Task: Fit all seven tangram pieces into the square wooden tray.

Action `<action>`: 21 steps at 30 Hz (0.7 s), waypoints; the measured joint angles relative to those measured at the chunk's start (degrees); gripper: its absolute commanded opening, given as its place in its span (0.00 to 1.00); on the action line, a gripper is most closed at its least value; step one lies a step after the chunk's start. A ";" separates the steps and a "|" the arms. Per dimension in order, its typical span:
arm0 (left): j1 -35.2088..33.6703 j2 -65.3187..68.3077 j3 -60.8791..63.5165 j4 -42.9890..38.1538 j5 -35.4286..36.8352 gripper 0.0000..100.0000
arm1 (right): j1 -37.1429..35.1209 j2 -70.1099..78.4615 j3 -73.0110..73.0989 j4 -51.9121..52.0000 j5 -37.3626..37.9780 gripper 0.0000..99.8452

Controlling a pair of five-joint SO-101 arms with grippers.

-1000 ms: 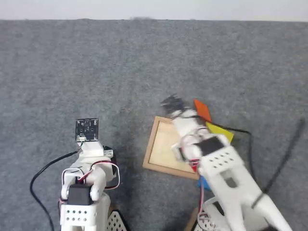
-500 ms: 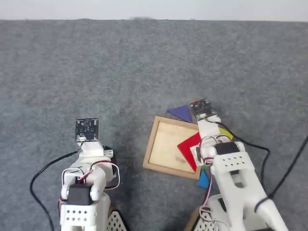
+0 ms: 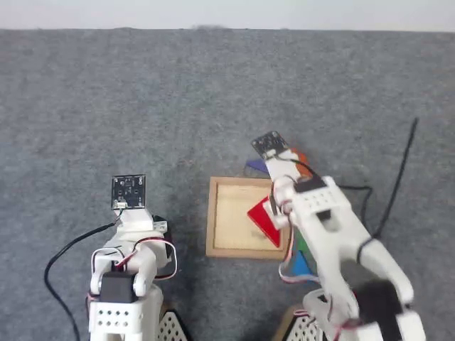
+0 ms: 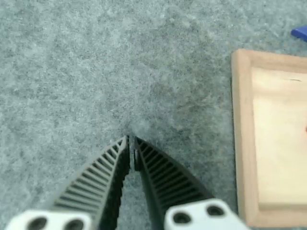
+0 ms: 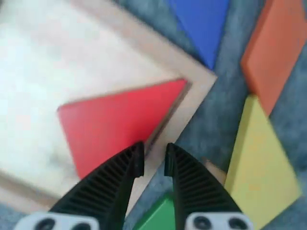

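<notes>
Left tool (image 4: pixel 130 143) has its jaws pressed together on nothing, low over the grey tabletop (image 4: pixel 72 57). The tray (image 4: pixel 241 134) lies just beside it, its wooden rim and pale floor in sight.

In the right wrist view, the right tool (image 5: pixel 153 160) has its tips a narrow gap apart with nothing seen between them. They hang over the edge of the red piece (image 5: pixel 115 120). That triangle lies in the tray (image 5: pixel 158 48), with one corner reaching the rim. Outside the rim on the tabletop (image 5: pixel 225 96) lie a blue piece (image 5: pixel 204 24), an orange piece (image 5: pixel 273 52), a yellow piece (image 5: pixel 259 163) and a green piece (image 5: pixel 158 215), close together.

From the high view, the tray (image 3: pixel 212 217) sits just right of centre, the red piece (image 3: pixel 261 219) at its right side. The right arm (image 3: pixel 327 227) reaches over the tray's right rim from the lower right. The blue piece (image 3: pixel 254 167) and orange piece (image 3: pixel 303 158) lie just above the tray. The green piece (image 3: pixel 302 245) and a lower blue piece (image 3: pixel 302 264) lie beside its lower right corner. The left arm (image 3: pixel 124 277) stands at lower left, well apart from the tray.
</notes>
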State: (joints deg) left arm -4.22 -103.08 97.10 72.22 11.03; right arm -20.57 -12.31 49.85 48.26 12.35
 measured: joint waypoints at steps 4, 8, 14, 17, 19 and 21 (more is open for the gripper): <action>0.00 0.00 0.00 0.00 0.00 0.01 | 0.00 6.68 -6.68 0.00 0.18 0.09; 0.00 0.00 0.00 0.00 0.00 0.01 | 0.00 7.30 -7.82 -0.09 0.26 0.09; 0.00 0.00 0.00 0.00 0.00 0.01 | -0.44 -1.93 -7.82 3.43 0.26 0.09; 0.00 0.00 0.00 0.00 0.00 0.01 | 2.37 -8.44 -7.74 6.51 0.35 0.11; 0.00 0.00 0.00 0.00 0.00 0.01 | 6.51 -10.81 -7.74 8.70 1.05 0.19; 0.00 0.00 0.00 0.00 0.00 0.01 | 10.90 -11.16 -7.74 11.34 5.10 0.27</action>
State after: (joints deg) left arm -4.22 -103.08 97.10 72.22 11.03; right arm -9.67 -23.47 42.11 59.60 17.45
